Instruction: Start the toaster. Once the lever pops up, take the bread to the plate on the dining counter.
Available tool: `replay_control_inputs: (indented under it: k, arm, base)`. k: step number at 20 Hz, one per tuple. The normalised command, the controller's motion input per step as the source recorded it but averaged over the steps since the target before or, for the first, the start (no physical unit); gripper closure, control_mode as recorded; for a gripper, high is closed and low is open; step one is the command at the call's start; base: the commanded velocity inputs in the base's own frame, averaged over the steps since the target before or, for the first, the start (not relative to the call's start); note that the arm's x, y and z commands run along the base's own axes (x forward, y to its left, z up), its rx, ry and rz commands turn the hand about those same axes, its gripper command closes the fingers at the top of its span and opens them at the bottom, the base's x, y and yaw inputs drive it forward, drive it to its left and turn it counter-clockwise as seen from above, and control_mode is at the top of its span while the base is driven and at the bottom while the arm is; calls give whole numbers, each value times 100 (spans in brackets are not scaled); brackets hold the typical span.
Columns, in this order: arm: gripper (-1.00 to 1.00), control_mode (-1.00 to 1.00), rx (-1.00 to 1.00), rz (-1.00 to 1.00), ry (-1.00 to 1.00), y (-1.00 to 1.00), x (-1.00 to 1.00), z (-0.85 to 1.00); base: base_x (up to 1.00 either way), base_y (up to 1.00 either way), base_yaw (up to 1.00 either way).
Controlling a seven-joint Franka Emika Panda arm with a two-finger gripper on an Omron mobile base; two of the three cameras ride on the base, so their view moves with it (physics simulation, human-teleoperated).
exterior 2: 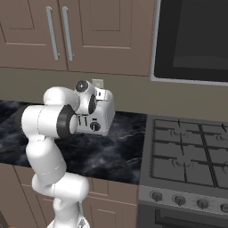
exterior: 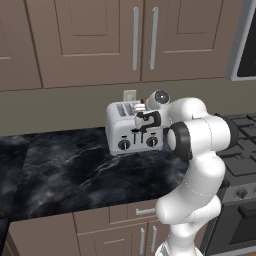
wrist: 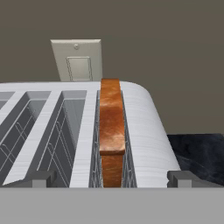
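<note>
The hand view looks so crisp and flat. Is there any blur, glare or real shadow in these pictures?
Hand view: no blur; the bread and toaster are sharp from near to far, with soft shading inside the slots. Left base view: even light, faint shadow under the toaster on the counter. Right base view: no glare on the dark microwave door.

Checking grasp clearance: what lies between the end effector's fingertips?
The bread, standing in the toaster's outermost slot, in the hand view.
</note>
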Motion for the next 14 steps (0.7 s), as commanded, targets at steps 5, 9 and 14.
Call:
replay_control_inputs:
  k: [5, 9, 14]
  arm:
    - [-100, -100, 0, 0, 0, 0, 0, 0]
    - [-100, -100, 0, 0, 0, 0, 0, 0]
    - [-100, -100, 0, 0, 0, 0, 3, 0]
  base:
    - [0, 0, 0]
    - [0, 0, 0]
    - [0, 0, 0]
